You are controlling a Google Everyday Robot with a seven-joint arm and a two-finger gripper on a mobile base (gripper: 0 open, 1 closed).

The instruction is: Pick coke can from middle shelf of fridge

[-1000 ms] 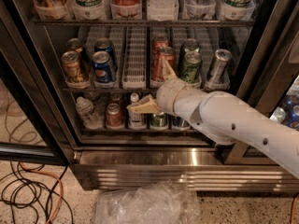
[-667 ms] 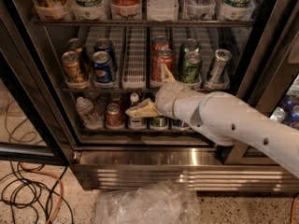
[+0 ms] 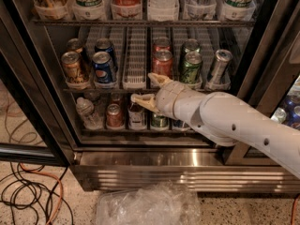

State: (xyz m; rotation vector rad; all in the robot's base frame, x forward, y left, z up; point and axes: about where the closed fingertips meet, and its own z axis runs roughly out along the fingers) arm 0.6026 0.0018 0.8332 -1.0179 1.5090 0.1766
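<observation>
The fridge (image 3: 140, 168) stands open in front of me. On its middle shelf (image 3: 135, 82) a red coke can (image 3: 162, 63) stands at the front of its lane, with a second red can (image 3: 161, 44) behind it. My gripper (image 3: 147, 89) is partly open and empty, just below and in front of the front coke can at the shelf's front rail. One finger (image 3: 158, 78) points up towards the can's base. The other finger (image 3: 140, 99) points left over the lower shelf.
A blue Pepsi can (image 3: 103, 67) and a brown can (image 3: 75, 68) stand left of an empty lane. Green cans (image 3: 192, 67) and a silver can (image 3: 219, 65) stand right of the coke. Bottles and cans fill the lower shelf (image 3: 112, 130). A plastic bag (image 3: 150, 204) and cables (image 3: 28, 191) lie on the floor.
My gripper has partly closed and stayed nearly in place. The front coke can has moved slightly down and left.
</observation>
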